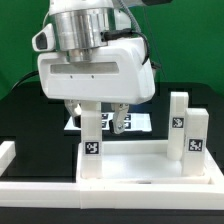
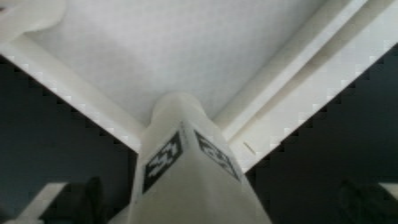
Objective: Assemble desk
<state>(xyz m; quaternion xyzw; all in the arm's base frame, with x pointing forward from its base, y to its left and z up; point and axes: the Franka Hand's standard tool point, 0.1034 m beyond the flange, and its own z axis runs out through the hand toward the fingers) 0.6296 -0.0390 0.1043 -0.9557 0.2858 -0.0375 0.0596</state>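
I am looking at the desk top (image 1: 150,165) lying upside down across the lower half of the exterior frame, its raised rim facing up, with three legs standing in it: one at the near corner just left of centre (image 1: 92,135), and two (image 1: 178,122) (image 1: 195,138) at the right of the frame. My gripper (image 1: 106,117) is hanging directly over the near leg, and its fingers (image 1: 118,122) are spread wide, one on each side of the leg's upper end and, as far as I can judge, not pressing on it. In the wrist view the leg (image 2: 183,165) is rising up the middle of the frame with its tags showing, the two dark fingertips (image 2: 63,203) standing well apart at the lower corners and the tray's corner (image 2: 125,60) spreading out beyond. I am reading this as a regrasp between turns while screwing the leg in. To do it well I am keeping the fingers centred on the leg, closing squarely on opposite faces, and turning about the leg's own axis without side load, so the leg seats upright and the top is not dragged. I cannot tell how deeply the leg is seated. The marker board (image 1: 128,123) is showing behind the gripper.
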